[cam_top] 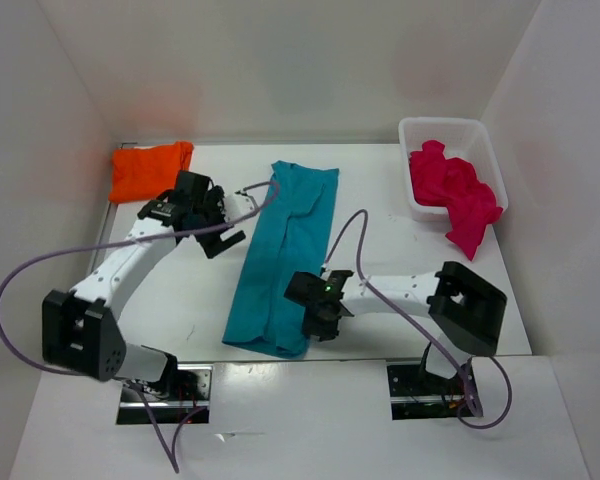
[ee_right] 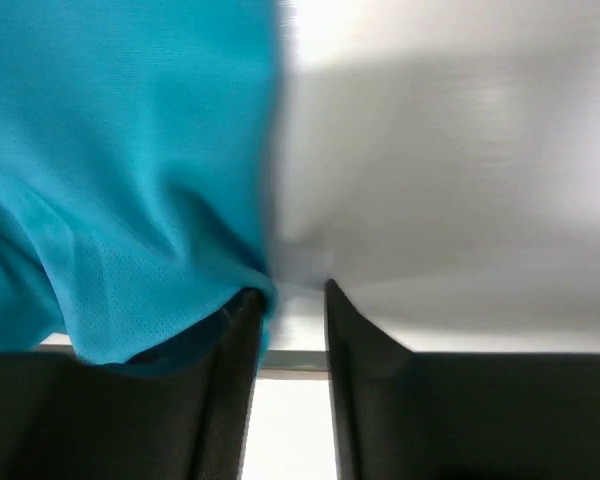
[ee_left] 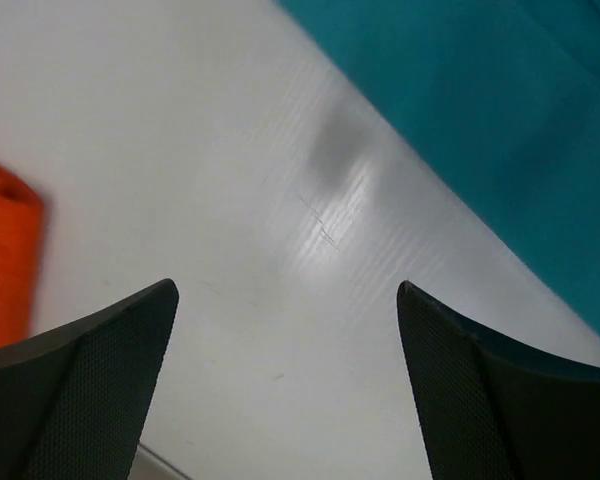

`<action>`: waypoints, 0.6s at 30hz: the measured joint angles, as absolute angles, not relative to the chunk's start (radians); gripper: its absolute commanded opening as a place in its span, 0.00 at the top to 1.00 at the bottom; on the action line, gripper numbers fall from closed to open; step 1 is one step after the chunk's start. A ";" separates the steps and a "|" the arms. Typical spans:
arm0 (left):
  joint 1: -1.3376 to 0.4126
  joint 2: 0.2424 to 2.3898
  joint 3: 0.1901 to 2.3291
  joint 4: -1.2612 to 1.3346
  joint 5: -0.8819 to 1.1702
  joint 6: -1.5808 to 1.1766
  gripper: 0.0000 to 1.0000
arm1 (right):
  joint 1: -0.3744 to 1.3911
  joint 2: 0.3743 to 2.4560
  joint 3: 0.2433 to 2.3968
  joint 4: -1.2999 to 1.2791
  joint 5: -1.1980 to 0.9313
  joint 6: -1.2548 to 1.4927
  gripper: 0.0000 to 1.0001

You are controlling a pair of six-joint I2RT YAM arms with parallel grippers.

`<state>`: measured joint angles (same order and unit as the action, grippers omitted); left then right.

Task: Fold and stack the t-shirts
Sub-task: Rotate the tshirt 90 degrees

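A teal blue t-shirt (cam_top: 285,255), folded into a long strip, lies down the middle of the table. My right gripper (cam_top: 320,320) sits low at the strip's near right edge. In the right wrist view the right gripper (ee_right: 290,290) has a narrow empty gap between its jaws, and teal cloth (ee_right: 120,180) drapes over the outer side of the left finger. My left gripper (cam_top: 223,228) hovers wide open left of the strip's far end, over bare table (ee_left: 280,200). A folded orange t-shirt (cam_top: 150,170) lies at the back left. The pink-red t-shirt (cam_top: 455,190) is crumpled in the basket.
The white basket (cam_top: 485,140) stands at the back right, with the pink-red cloth spilling over its near rim. White walls enclose the table on three sides. The orange cloth (ee_left: 5,260) shows at the left edge of the left wrist view. Purple cables loop from both arms.
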<state>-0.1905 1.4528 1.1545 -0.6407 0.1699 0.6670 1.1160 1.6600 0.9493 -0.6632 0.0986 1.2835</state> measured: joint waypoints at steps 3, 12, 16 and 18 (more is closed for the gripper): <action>-0.288 1.320 1.130 -0.624 0.128 0.790 0.02 | 1.102 1.552 0.867 -0.678 0.118 1.267 0.37; -0.381 1.107 0.975 -0.702 0.019 1.147 0.02 | 1.101 1.120 0.763 -0.691 0.118 1.258 0.38; -0.527 0.838 0.729 -0.767 -0.008 1.367 0.06 | 1.122 1.056 0.715 -0.638 0.094 1.319 0.41; -0.556 0.559 0.587 -0.801 -0.005 1.520 0.20 | 1.144 1.086 0.707 -0.618 0.088 1.346 0.41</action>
